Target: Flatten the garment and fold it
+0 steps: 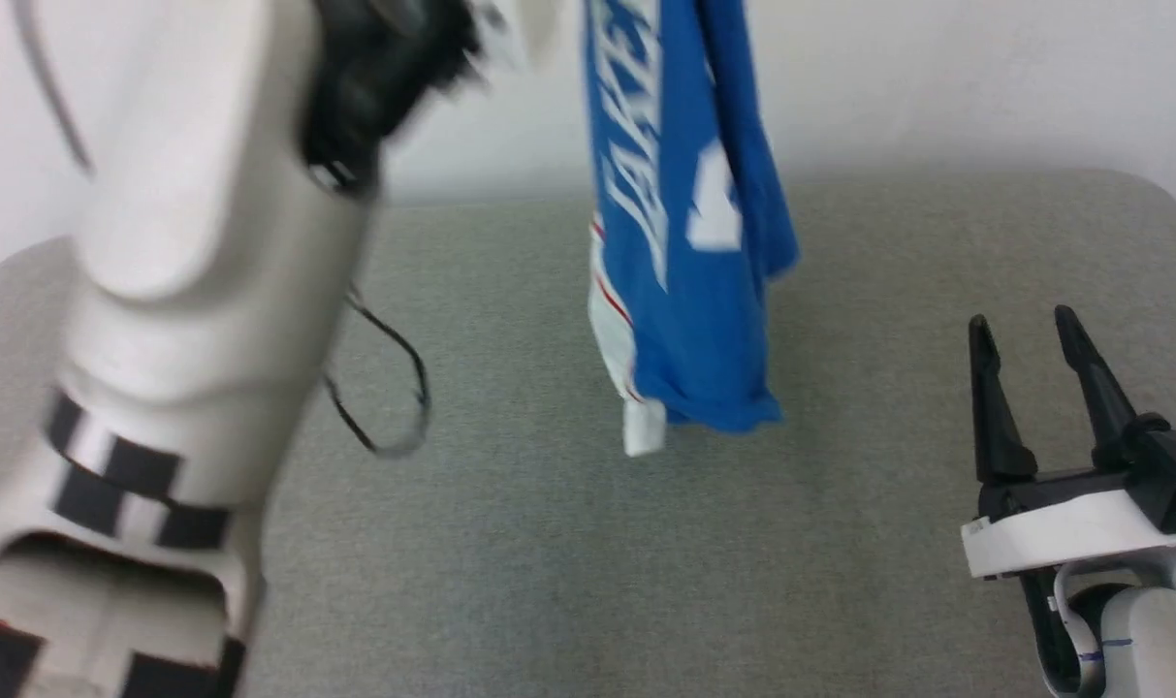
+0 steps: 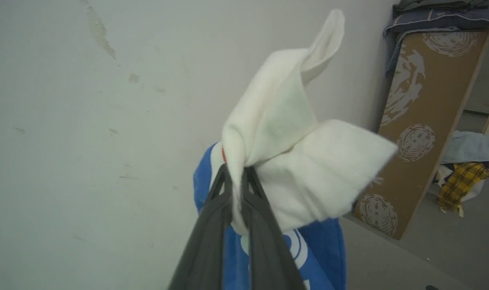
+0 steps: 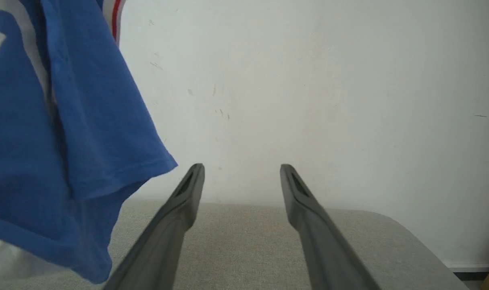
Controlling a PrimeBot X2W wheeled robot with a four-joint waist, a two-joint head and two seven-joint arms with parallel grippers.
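Closest to my head camera is the pale left forearm point(image 1: 190, 291), raised up the left side with a thin black cable point(image 1: 394, 388) looping off it. At the lower right, the right gripper point(image 1: 1021, 317) sits high over the table point(image 1: 549, 562), its fingers pointing up the frame. Its jaws are apart and have nothing between them. The right wrist camera shows the same gap, with only table and wall beyond the fingertips.

On the left wrist camera, the left gripper point(image 2: 236, 181) has its jaws pressed together on a bunched white sleeve of the shirt point(image 2: 292, 161). A thin red stripe shows just at the pinch, and the blue body drops away below the fingers.

In the head view the shirt hangs in a long narrow bundle from the top edge down over the middle of the table. It is blue with white lettering, and a white edge with a red stripe runs down its left side. I cannot tell whether its lowest fold touches the grey surface. From the right wrist, the blue cloth fills the left side, just beside the left finger.

Behind the table is a plain white wall point(image 1: 937, 78). Off to one side in the left wrist view, a brown patterned board point(image 2: 425, 121) leans upright. A pile of clothes point(image 2: 466, 177) lies on the floor past it.
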